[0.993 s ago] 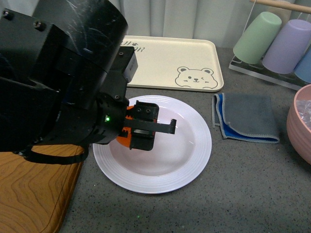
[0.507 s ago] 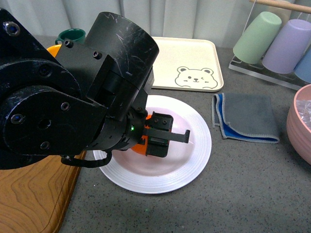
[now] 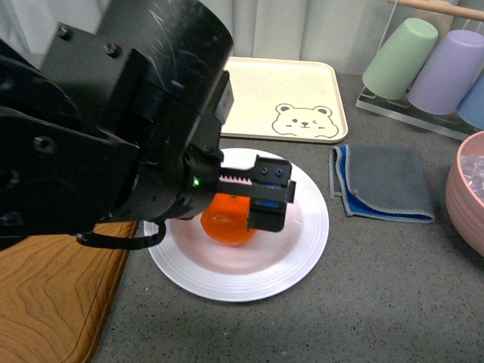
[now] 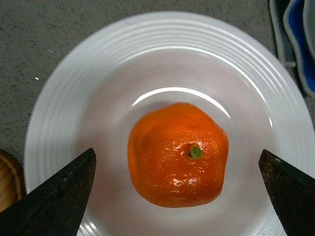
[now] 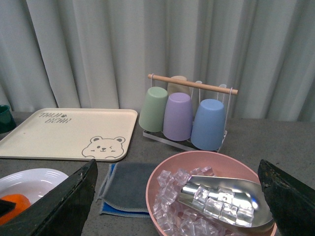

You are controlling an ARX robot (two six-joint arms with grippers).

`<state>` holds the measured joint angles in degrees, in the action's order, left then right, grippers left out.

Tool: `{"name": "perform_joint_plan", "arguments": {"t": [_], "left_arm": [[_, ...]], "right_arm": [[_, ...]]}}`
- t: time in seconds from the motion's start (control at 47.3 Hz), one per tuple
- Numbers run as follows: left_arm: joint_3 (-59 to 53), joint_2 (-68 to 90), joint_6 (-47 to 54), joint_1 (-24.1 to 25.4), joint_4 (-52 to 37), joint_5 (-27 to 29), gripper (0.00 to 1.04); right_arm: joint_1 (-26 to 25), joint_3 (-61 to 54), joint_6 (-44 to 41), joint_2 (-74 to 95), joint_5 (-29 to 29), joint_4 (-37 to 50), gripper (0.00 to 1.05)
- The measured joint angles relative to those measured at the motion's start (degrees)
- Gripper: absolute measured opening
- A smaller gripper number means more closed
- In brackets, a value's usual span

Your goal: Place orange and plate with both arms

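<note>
Front view: the left gripper [image 3: 266, 198] hangs over the plate [image 3: 302, 249], and its bulky arm hides the plate's left rim. The orange [image 3: 227, 223] lies mid-plate. Left wrist view: the fingers are spread wide, clear of the orange on either side. Right wrist view: the right gripper [image 5: 177, 204] gapes empty before a pink ice bowl [image 5: 153, 184], with cups [image 5: 178, 115] beyond.

Bright orange mandarin [image 4: 170, 162]; white ridged plate [image 4: 59, 123]; cream bear-print tray [image 3: 261, 87].

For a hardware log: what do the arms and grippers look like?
The left arm is bulky, black and scratched, with bolt heads, a green light and a looped black cable. The left gripper has a toothed rail; the right gripper shows dark wedge fingertips.
</note>
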<state>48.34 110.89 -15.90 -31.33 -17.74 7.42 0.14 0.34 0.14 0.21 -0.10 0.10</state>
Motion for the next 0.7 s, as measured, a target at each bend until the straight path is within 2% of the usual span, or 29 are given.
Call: {"name": "perform_joint_plan", "arguments": {"t": [0.211,0.232,0.254,0.275,0.317,0.401,0.465,0.486,0.549,0.697], "left_arm": [[-3.5,-6.6,-1.2,2.8,-3.1,2.8,0.98],[-4.1,-6.3,-0.4,2.8,-5.6,4.8,0.97],[-5.6,-5.6,1.3,2.8,-11.2,8.0,0.93],[-8.4,-4.5,3.4,3.1,-21.2,12.5,0.88],[-12.8,-3.5,6.9,3.7,-33.5,16.1,0.81],[-20.7,-4.2,11.3,5.8,-49.8,16.2,0.68],[-24.4,-6.8,12.7,7.7,-57.1,15.3,0.59],[-25.1,-7.6,12.9,8.2,-58.1,15.0,0.57],[-29.2,-13.9,14.1,10.8,-60.5,12.9,0.43],[-37.6,-23.8,14.9,16.0,-57.4,7.9,0.09]], "right_arm": [[0.0,0.0,0.0,0.0,0.0,0.0,0.95],[0.0,0.0,0.0,0.0,0.0,0.0,0.95],[0.0,0.0,0.0,0.0,0.0,0.0,0.95],[0.0,0.0,0.0,0.0,0.0,0.0,0.95],[0.0,0.0,0.0,0.0,-0.1,0.0,0.95],[0.0,0.0,0.0,0.0,0.0,0.0,0.95],[0.0,0.0,0.0,0.0,0.0,0.0,0.95],[0.0,0.0,0.0,0.0,0.0,0.0,0.95],[0.0,0.0,0.0,0.0,0.0,0.0,0.95],[0.0,0.0,0.0,0.0,0.0,0.0,0.95]]}}
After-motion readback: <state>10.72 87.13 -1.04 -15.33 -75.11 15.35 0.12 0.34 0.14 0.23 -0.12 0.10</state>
